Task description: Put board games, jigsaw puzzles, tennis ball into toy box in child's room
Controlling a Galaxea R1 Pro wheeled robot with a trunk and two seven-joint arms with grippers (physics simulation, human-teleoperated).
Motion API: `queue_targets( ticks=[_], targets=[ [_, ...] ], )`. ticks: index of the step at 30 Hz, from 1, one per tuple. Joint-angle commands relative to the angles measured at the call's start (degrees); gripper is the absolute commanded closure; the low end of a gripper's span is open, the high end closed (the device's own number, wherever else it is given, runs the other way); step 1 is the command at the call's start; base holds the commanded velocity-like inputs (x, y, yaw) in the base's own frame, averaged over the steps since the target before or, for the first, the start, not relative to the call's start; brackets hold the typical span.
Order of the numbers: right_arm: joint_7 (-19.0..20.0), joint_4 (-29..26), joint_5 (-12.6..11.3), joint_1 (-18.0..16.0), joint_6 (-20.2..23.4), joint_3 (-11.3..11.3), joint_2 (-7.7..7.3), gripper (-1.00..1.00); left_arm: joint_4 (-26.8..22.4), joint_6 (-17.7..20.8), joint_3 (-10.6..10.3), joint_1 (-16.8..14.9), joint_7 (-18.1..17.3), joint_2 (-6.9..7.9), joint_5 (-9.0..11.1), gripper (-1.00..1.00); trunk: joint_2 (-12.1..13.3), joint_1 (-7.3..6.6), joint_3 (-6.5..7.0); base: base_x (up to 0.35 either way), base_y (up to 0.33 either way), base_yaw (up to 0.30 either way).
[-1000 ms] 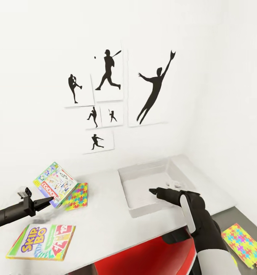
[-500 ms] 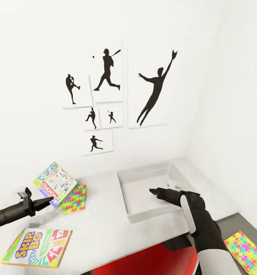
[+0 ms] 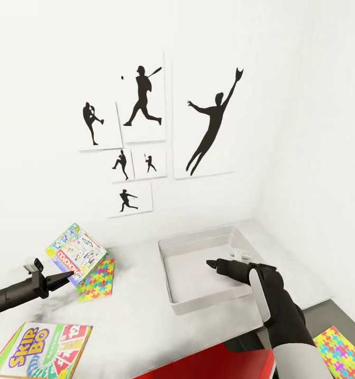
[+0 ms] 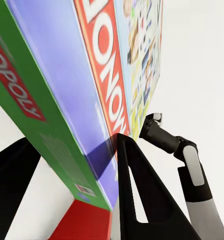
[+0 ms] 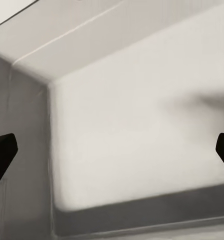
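Note:
My left gripper (image 3: 67, 277) is shut on a corner of the green-white Monopoly board game (image 3: 76, 251), which hangs tilted above the table (image 3: 138, 310). Close up, the box (image 4: 92, 85) sits between my left gripper's (image 4: 74, 192) dark fingers. Under it lies a bright jigsaw puzzle (image 3: 97, 280). A Skip-Bo board game (image 3: 40, 351) lies flat at the table's near left. My right gripper (image 3: 211, 263) hovers open over the light-grey toy box (image 3: 165, 263); its grey floor (image 5: 141, 125) is bare between my right gripper's (image 5: 112, 152) spread fingertips. The tennis ball and bed are out of view.
A second jigsaw puzzle (image 3: 339, 351) lies on the grey tabletop at lower right, beside the white one. Something red (image 3: 214, 363) sits below the table's front edge. White walls with black sports-silhouette pictures (image 3: 140, 100) close off the back and right.
The whole picture has shifted a little, so the camera has moved. Both grippers keep their poses, the left still shut on the Monopoly box.

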Motion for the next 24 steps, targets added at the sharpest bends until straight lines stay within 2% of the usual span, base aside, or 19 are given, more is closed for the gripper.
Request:
queue_targets(
  ticks=[1, 17, 24],
  targets=[
    [0.1, 0.0, -0.2, -0.1, 0.3, -0.2, 0.06, -1.00, 0.0, 0.6, 0.0, -0.1, -0.2, 0.04, 0.0, 1.00, -0.1, 0.04, -0.13, 0.034, -0.033, 0.000],
    [0.1, -0.1, -0.3, -0.1, 0.5, -0.2, 0.06, -1.00, 0.0, 0.5, 0.0, 0.0, -0.2, 0.09, 0.0, 1.00, -0.1, 0.04, -0.13, 0.043, -0.004, 0.000],
    [0.1, -0.3, -0.3, -0.1, 0.6, -0.1, 0.06, -1.00, 0.0, 0.5, 0.1, 0.0, -0.2, 0.10, 0.0, 1.00, -0.1, 0.04, -0.13, 0.132, 0.000, 0.000]
  ],
)
